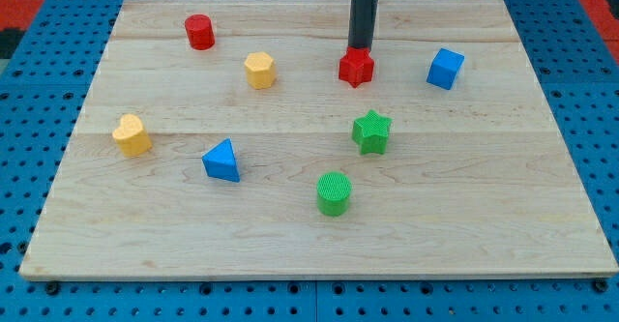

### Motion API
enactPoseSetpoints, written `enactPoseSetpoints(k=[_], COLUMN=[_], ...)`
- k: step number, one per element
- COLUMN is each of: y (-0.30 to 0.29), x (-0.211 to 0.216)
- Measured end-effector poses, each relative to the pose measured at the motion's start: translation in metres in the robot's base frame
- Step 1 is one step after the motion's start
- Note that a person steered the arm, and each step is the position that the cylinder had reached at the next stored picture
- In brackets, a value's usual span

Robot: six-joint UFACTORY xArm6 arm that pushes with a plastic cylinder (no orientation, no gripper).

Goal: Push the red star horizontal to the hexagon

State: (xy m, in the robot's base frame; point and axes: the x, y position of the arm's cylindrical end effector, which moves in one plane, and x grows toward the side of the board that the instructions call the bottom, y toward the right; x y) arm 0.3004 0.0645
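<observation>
The red star (356,68) lies in the upper middle of the wooden board (484,206). The yellow hexagon (259,70) sits to its left at about the same height in the view. My tip (361,48) is at the red star's top edge, touching it or nearly so, with the dark rod rising straight up out of the view's top.
A red cylinder (199,32) stands at the upper left. A blue cube (445,69) is right of the red star. A green star (371,131) and a green cylinder (334,193) lie below it. A yellow heart-like block (132,134) and a blue triangle (222,161) are at the left.
</observation>
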Motion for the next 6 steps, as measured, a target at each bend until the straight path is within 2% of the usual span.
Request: enactPoseSetpoints(k=[2, 3, 4, 5, 6], y=[0.001, 0.022, 0.026, -0.006, 0.018], x=[0.000, 0.003, 0.040, 0.053, 0.016])
